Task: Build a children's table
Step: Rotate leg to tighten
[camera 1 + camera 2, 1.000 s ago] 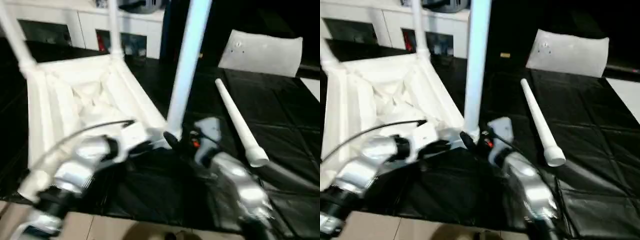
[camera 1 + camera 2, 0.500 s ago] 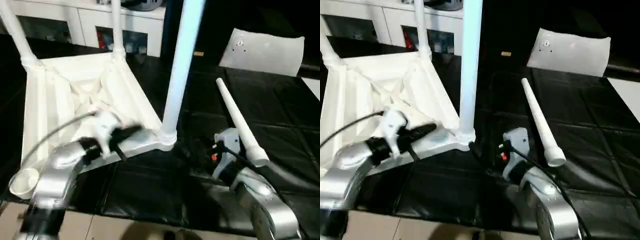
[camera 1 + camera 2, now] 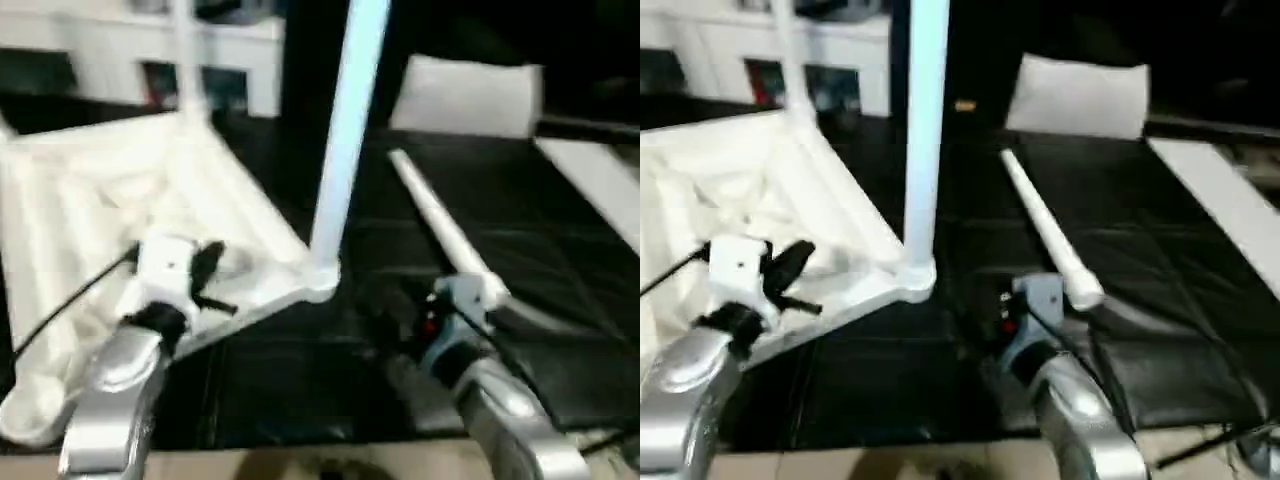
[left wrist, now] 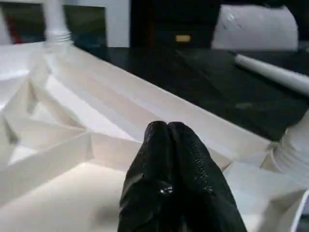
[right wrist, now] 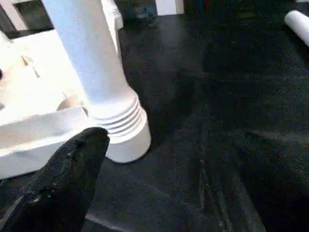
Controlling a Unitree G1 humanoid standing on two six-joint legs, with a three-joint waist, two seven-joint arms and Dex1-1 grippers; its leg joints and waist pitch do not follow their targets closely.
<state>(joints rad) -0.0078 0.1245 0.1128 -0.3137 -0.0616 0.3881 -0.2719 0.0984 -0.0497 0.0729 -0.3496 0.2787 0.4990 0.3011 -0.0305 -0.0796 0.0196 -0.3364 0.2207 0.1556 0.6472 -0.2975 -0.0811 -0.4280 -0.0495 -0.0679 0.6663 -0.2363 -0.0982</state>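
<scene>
We find the children's table (image 3: 150, 200) lying upside down on the black-covered desk (image 3: 1160, 330), ribbed underside up. A leg (image 3: 340, 150) stands seated in the near corner socket (image 5: 120, 130), and another rises at a far corner (image 3: 185, 60). One loose leg (image 3: 1045, 235) lies on the desk well apart from the top, near the right arm; the near-left socket (image 3: 30, 415) looks empty. A whitish bag (image 3: 1080, 95) rests at the back.

The left claw (image 4: 169, 164) is clenched on nothing, hovering over the ribs. The right claw (image 5: 72, 169) is released, jaws wide, just beside the seated leg's base.

We judge the step in hand to be fetching the loose leg. We recommend the right claw take it near its thick end, lift it clear of the standing leg, and bring it upright over the empty socket, while the left claw steadies the top's rim before any downward push.
</scene>
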